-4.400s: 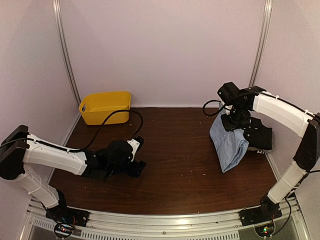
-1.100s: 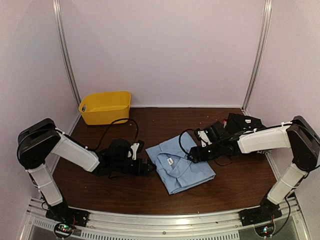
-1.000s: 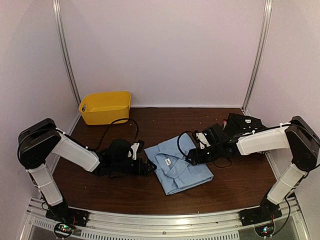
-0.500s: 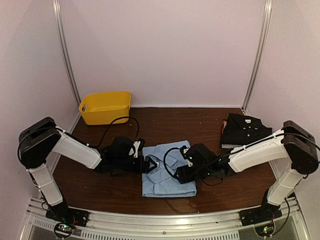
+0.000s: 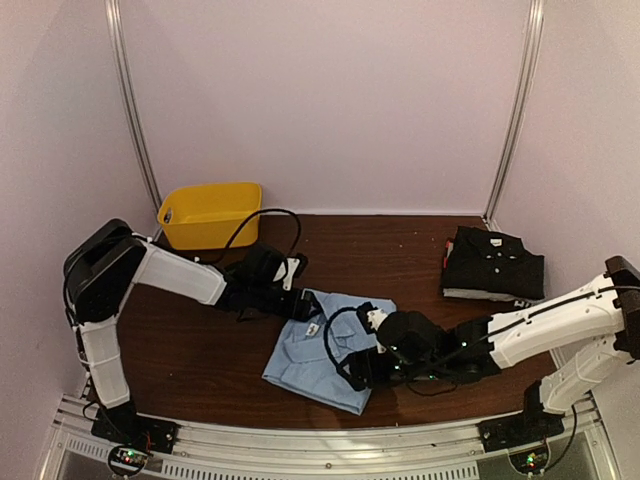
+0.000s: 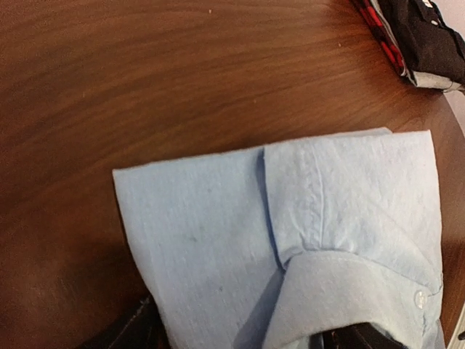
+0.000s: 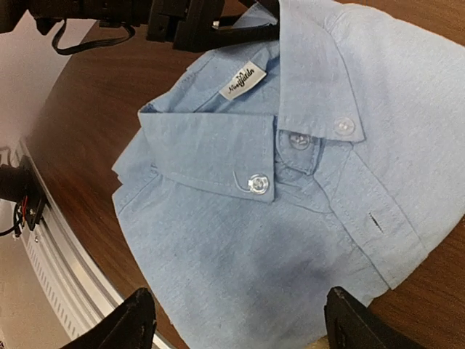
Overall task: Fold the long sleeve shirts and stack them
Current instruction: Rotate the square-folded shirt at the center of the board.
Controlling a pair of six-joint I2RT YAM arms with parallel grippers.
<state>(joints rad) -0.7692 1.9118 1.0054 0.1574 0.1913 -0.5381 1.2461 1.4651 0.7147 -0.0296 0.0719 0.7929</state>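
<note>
Folding status: light blue shirt [image 5: 325, 345] is lying folded on the desk [image 5: 200, 340], front centre.
Stack: black shirt [image 5: 495, 265] is lying folded far right; blue one is probably awaiting stacking.
Left gripper [image 6: 243, 338]: standing apart at collar.
Right gripper [image 7: 240, 327]: hovering apart above shirt.

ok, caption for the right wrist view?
Right gripper open over the folded light blue shirt, collar and label up; left gripper at its far edge.

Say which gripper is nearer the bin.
Left. The left gripper lies near-right of the bin, at the blue shirt; the right gripper is farther, across the shirt.
</note>
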